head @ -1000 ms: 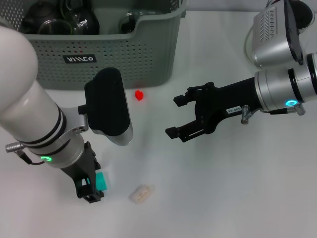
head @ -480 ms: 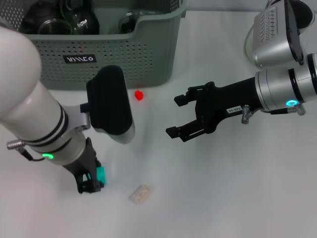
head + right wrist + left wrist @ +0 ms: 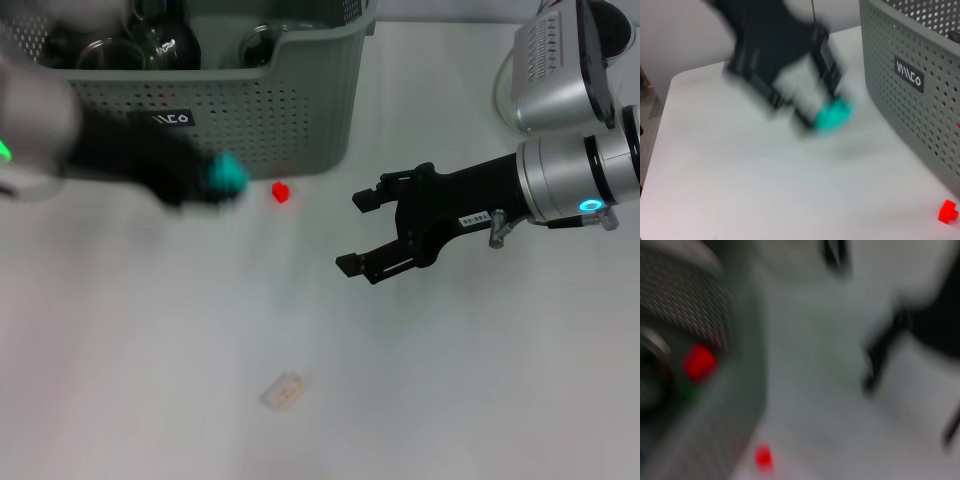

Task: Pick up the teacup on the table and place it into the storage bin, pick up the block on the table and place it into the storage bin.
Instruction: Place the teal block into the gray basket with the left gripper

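Left gripper (image 3: 205, 180) clamps the teal block (image 3: 226, 172) beside the bin (image 3: 300, 120), undelivered; right gripper (image 3: 372, 232) gapes wide, idle.

The large grey-green rectangular storage bin (image 3: 300, 90) looks like matt plastic, its walls full of small round holes, and it carries a small black label (image 3: 163, 119) with white letters; inside it, dark glass vessels (image 3: 160, 40) shine with glossy reflections. The white tabletop (image 3: 450, 380) is smooth and matt. The small red block (image 3: 282, 191) and the teal block (image 3: 226, 174) look like smooth plastic, and the right arm's black hand (image 3: 362, 233) seems matt plastic behind a shell of brushed silver metal (image 3: 575, 170).
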Robot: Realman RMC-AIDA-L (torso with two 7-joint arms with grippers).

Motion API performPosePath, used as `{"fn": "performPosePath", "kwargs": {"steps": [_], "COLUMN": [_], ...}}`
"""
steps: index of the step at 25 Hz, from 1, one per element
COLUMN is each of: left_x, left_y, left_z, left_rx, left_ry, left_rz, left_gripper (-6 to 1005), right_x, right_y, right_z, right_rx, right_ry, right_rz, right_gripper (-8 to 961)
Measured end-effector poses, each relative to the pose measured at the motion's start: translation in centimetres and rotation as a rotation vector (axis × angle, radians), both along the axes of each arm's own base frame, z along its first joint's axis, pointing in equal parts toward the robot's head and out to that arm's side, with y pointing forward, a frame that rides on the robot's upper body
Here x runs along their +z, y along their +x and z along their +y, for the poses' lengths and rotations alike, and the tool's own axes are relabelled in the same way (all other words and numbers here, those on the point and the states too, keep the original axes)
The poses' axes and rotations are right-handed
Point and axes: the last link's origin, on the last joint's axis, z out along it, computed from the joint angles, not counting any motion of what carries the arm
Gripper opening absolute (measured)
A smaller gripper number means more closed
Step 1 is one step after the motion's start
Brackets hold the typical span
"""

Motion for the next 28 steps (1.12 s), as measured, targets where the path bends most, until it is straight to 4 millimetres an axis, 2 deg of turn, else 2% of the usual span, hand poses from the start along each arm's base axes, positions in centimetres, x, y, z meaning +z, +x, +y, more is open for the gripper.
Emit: {"fn": "performPosePath", "kwargs": {"steps": [1, 2, 6, 9, 12, 15, 19, 22, 23, 25, 28], "left_x": [1.4, 4.5, 8.7, 10.6, 10.7, 9.6, 8.9, 9.4, 10.1, 10.3, 9.9], "left_y": [0.0, -0.1, -0.2, 0.0, 0.0, -0.7, -1.1, -0.5, 0.4, 0.9, 3.2], "left_z": [0.4, 1.4, 3.4, 5.9, 8.7, 11.0, 12.1, 12.0, 11.4, 10.9, 8.0], "left_rx": [0.015, 0.038, 0.06, 0.087, 0.13, 0.19, 0.211, 0.186, 0.149, 0.125, -0.039], "left_ry": [0.036, 0.123, 0.268, 0.358, 0.384, 0.383, 0.389, 0.403, 0.39, 0.371, 0.189], "left_rz": [-0.066, -0.186, -0.279, -0.273, -0.247, -0.229, -0.22, -0.211, -0.201, -0.196, -0.148], "left_gripper": [449, 455, 479, 496, 514, 532, 556, 574, 608, 677, 779], "right_x": [0.0, 0.0, 0.1, 0.2, 0.2, 0.2, 0.4, 0.5, 0.5, 0.5, 0.7], "right_y": [0.0, 0.0, 0.0, -0.1, -0.2, -0.2, -0.1, 0.0, 0.0, 0.0, 0.0], "right_z": [0.0, 0.0, 0.1, 0.2, 0.3, 0.3, 0.4, 0.5, 0.5, 0.5, 0.6], "right_rx": [-0.001, -0.003, 0.0, 0.008, 0.019, 0.032, 0.04, 0.039, 0.044, 0.045, 0.044], "right_ry": [0.001, 0.001, 0.004, 0.006, 0.008, 0.009, 0.012, 0.018, 0.021, 0.021, 0.027], "right_rz": [0.0, 0.0, -0.001, -0.003, -0.012, -0.015, -0.016, -0.016, -0.016, -0.016, -0.011], "right_gripper": [942, 942, 942, 942, 942, 942, 942, 942, 942, 942, 942]}}
